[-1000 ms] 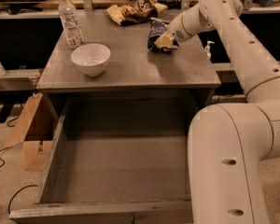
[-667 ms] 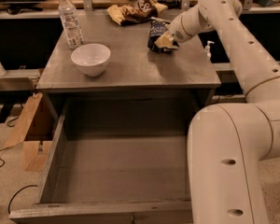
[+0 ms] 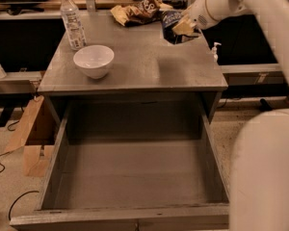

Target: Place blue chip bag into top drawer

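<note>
Upper right, the pincer point(image 3: 187, 26) pinches the blue chip bag point(image 3: 170, 23); next, carry it down into the open top drawer point(image 3: 135, 177).

Table point(image 3: 135, 69): bowl point(image 3: 93, 60), bottle point(image 3: 72, 20), brown bag point(image 3: 137, 11) (jaws, back-right, gripping blue bag point(image 3: 169, 25)).

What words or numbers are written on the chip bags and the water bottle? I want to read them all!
On the blue chip bag: white lettering, too blurred to read.
On the brown and yellow snack bag: white lettering, too blurred to read.
On the water bottle: a label, too small to read.
On the white bowl and top drawer: none.
The gripper is at the blue chip bag, far right of the tabletop; no writing shows on it.
</note>
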Robot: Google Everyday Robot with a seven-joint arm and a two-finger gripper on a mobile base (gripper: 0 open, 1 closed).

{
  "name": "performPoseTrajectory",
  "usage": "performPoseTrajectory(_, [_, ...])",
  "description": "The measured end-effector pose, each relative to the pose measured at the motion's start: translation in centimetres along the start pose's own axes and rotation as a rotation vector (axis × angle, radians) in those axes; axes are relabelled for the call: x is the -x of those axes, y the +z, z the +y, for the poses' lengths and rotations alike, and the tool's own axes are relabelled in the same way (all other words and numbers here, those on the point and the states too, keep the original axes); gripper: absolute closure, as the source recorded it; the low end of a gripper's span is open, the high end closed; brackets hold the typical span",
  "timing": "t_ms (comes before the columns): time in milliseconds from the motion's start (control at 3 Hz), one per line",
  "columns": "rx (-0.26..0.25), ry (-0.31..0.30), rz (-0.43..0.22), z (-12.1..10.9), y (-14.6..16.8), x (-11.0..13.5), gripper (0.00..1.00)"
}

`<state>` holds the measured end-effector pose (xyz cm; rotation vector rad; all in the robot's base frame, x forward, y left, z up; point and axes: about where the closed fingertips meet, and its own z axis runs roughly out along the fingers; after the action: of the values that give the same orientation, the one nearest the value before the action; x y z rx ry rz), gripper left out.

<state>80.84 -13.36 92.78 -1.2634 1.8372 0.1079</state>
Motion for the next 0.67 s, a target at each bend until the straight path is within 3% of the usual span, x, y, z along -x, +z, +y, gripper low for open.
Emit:
performPoseTrajectory(333, [-0.066,-0.015,-0.020,1.6,-7.9,2.2,1.00])
performPoseTrajectory(667, [-0.108,-0.039,-0.063,7.5,-17.9,4.2,1.00])
